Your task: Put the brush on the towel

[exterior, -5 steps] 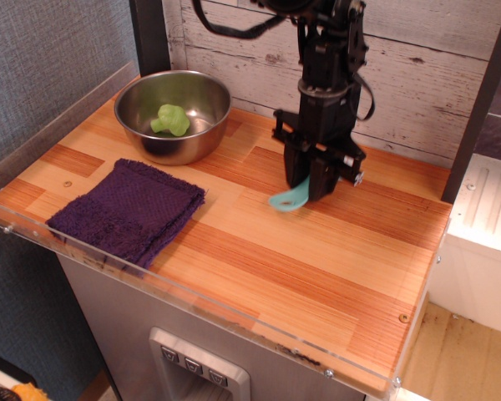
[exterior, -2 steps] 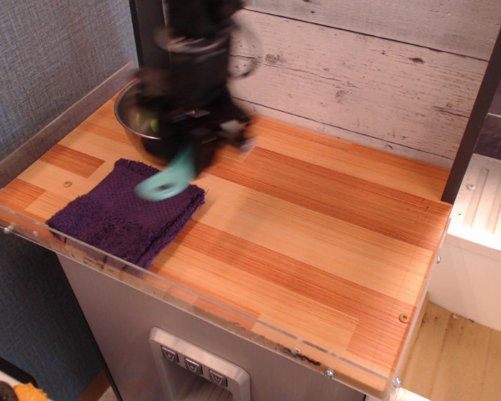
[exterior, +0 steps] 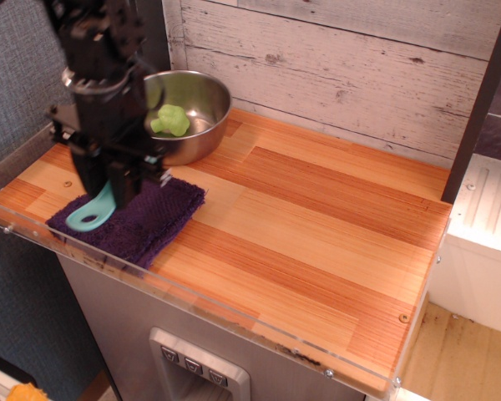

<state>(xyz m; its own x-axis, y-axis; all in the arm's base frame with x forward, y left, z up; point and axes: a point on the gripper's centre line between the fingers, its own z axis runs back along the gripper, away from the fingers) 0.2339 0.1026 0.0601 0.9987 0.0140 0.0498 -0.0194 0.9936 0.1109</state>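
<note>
My gripper (exterior: pixel 110 194) hangs over the left part of the dark purple towel (exterior: pixel 154 219) and is shut on the light-teal brush (exterior: pixel 93 213). The brush's tapered handle with the round hole sticks out down and to the left, at or just above the towel's surface. Its bristle end is hidden between my fingers. The arm covers the middle of the towel and the left rim of the bowl.
A round steel bowl (exterior: pixel 202 107) with a lumpy green object (exterior: pixel 170 120) stands behind the towel. A clear acrylic rail (exterior: pixel 192 294) runs along the front and left edges of the wooden counter (exterior: pixel 317 225). A whitewashed plank wall stands at the back.
My gripper carried the brush from the counter's middle leftward, past the bowl's front, to above the left part of the towel, and higher.
</note>
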